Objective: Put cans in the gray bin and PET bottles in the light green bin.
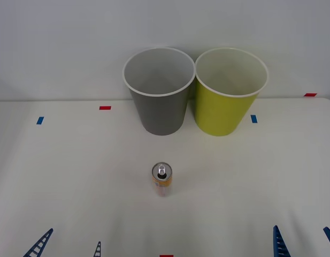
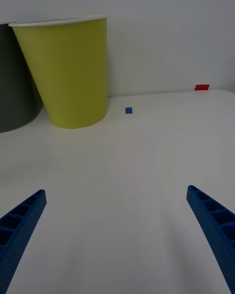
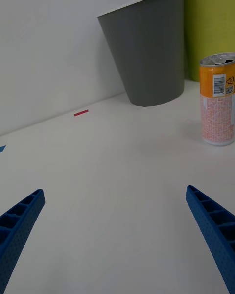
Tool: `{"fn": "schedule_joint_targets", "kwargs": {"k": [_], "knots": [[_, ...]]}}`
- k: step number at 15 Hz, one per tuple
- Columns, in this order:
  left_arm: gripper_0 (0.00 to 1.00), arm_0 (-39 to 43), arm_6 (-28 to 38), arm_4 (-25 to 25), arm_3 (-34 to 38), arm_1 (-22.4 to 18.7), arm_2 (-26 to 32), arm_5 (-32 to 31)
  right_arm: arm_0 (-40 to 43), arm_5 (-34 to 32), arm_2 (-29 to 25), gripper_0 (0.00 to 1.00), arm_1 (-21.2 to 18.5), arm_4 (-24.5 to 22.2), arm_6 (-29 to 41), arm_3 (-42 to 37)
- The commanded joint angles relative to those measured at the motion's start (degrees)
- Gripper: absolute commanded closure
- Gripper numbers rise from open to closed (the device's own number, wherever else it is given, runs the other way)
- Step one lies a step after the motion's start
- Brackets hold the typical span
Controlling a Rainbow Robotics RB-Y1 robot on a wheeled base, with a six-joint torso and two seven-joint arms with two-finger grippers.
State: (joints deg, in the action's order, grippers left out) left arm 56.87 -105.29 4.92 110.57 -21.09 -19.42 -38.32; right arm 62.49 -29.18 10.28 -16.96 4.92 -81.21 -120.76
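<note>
Your left gripper (image 1: 68, 247) waits at the near left edge of the white table (image 1: 58, 176), its blue ribbed fingers spread wide and holding nothing. Ahead and toward the centre, a small slim drink can (image 1: 162, 179) with a silver top and orange-and-white body stands upright, well apart from both grippers. Behind it, against the wall, the tall tapered gray bin (image 1: 158, 104) with a white rim stands beside the matching yellow-green bin (image 1: 226, 107). Your right gripper (image 1: 304, 243) rests at the near right, equally wide open and empty. Straddle the can's body squarely with the fingers, close gently, lift straight up, and clear the gray rim before releasing.
</note>
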Motion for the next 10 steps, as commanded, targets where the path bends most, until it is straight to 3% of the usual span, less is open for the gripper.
{"fn": "schedule_joint_targets", "kwargs": {"k": [1, 10], "knots": [[0.00, 0.00, 0.00, 0.00, 0.00, 0.00, 0.00, 0.00, 0.00, 0.00, 0.00, 0.00, 0.00, 0.00, 0.00, 0.00], [0.00, 0.00, 0.00, 0.00, 0.00, 0.00, 0.00, 0.00, 0.00, 0.00, 0.00, 0.00, 0.00, 0.00, 0.00, 0.00]]}}
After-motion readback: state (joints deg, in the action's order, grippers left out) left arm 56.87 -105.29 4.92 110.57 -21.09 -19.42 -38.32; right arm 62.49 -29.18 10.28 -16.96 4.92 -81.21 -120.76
